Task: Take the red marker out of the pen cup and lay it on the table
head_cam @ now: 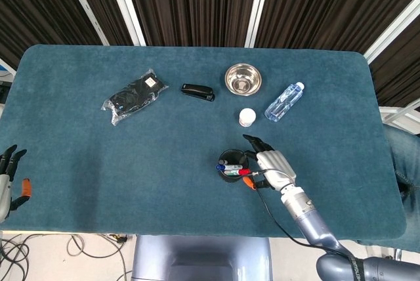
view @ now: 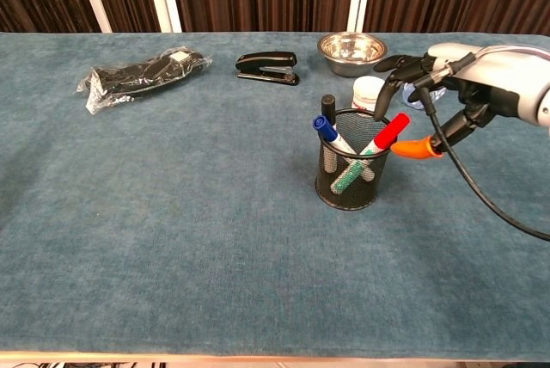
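Observation:
A black mesh pen cup (head_cam: pixel 231 168) (view: pixel 347 180) stands on the teal table, right of centre near the front. A red-capped marker (head_cam: pixel 243 172) (view: pixel 389 133) leans out of it to the right, beside a blue-capped marker (view: pixel 325 130) and a black one (view: pixel 327 107). My right hand (head_cam: pixel 272 165) (view: pixel 451 84) hovers just right of the cup. Its fingers arch over the red cap and its orange-tipped thumb (view: pixel 416 149) sits close beside it, holding nothing. My left hand (head_cam: pixel 8 182) hangs off the table's left edge with its fingers spread and nothing in them.
Behind the cup are a small white jar (head_cam: pixel 247 117), a steel bowl (head_cam: pixel 243 79), a water bottle lying flat (head_cam: pixel 284 102) and a black stapler (head_cam: pixel 197 92). A black packet in clear wrap (head_cam: pixel 133 96) lies at the back left.

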You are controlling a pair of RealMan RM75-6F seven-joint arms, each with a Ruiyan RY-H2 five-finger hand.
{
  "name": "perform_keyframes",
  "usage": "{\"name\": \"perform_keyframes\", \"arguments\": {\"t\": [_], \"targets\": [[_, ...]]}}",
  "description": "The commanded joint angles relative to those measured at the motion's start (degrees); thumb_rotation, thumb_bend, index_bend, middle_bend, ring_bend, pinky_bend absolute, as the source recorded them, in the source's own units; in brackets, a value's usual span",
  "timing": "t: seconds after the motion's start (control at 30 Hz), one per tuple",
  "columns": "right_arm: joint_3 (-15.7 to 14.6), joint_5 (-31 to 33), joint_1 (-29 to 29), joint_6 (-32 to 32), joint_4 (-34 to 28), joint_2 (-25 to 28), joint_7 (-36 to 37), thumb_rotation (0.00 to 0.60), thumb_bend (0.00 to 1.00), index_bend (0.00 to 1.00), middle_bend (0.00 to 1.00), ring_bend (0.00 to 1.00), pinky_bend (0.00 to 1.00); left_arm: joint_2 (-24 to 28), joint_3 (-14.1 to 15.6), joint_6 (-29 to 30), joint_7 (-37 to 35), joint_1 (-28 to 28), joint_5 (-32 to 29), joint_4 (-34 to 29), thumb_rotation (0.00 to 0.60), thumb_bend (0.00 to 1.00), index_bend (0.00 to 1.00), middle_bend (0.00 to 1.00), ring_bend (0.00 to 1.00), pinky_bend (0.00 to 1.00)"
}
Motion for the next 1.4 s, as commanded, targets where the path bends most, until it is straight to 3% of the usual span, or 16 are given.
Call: {"name": "perform_keyframes", "arguments": {"t": [0.03, 1.4], "targets": [[0.0, 0.3, 0.3, 0.0, 0.1, -0.3, -0.1, 0.6, 0.39, 0.44, 0.0, 0.04, 0.16, 0.0, 0.0, -0.1, 0.0, 0.0, -0.1, -0.1, 0.6, 0.55, 0.11, 0.04, 0.09, 0.05], [-1.0, 2.2, 2.2, 0.6, 1.1, -1.7, -0.1, 0.6, 0.43, 0.53, 0.0, 0.04, 0.16, 0.1, 0.0, -0.1, 0.2, 0.0, -0.3, -0.1, 0.6, 0.55, 0.11, 0.04, 0.09, 0.05]]}}
